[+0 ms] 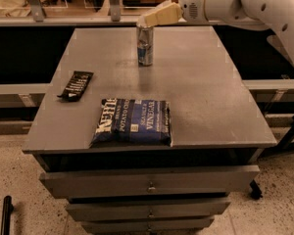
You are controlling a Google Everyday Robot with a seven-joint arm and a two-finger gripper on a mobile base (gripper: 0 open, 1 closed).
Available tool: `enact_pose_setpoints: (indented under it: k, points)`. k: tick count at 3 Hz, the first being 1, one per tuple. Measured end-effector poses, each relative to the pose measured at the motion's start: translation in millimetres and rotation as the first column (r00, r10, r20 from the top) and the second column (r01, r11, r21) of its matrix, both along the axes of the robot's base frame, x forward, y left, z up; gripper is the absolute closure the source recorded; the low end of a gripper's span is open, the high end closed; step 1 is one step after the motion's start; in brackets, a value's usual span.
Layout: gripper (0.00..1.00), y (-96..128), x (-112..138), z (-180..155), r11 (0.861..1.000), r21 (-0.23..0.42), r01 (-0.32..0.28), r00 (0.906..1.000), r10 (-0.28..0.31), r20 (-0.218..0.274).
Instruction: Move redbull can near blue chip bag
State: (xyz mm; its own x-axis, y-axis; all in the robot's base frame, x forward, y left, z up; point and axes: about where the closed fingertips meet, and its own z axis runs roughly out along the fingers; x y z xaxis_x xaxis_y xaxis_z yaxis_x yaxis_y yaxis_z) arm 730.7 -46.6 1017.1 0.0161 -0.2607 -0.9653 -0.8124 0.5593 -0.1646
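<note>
I take the redbull can (145, 45) as my reference. It stands upright on the grey table (210, 97), towards the far edge and a little left of the tabletop's middle. Its silver top sits just under the gripper (149, 18).

The gripper hangs directly above the can, its beige tip pointing left and slightly down, very close to the can's rim. From this view I cannot tell whether it touches the rim. I also cannot tell whether it is spread wide or closed narrow, because it reads as one pale wedge. It does not hold the can by its sides, and the can's body is bare all the way down. The white arm (264, 4) runs off to the right of the can and out of the view.

The blue chip bag (132, 122) lies flat, well apart from the can. It is on the near side and slightly left, close to the table's front edge, with its white lettering facing up. A narrow black packet (75, 84) lies to the left of the can and nearer to me, apart from both the can and the bag. Below the tabletop, on the near side of the can, I see a stack of grey drawers (147, 180) with small knobs.
</note>
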Motion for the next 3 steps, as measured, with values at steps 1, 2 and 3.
enact_pose_setpoints:
  k: [1, 2, 3]
  points:
    - [0.0, -5.3, -1.8, -21.0, 0.999, 0.019, 0.038, 0.999, -0.038, -0.023]
    - [0.0, -5.3, 0.8, -38.1, 0.997, 0.056, 0.062, 0.9972, -0.06, -0.044]
    - [0.0, 2.2, 4.2, -52.3, 0.995, 0.081, 0.052, 0.9972, -0.047, -0.059]
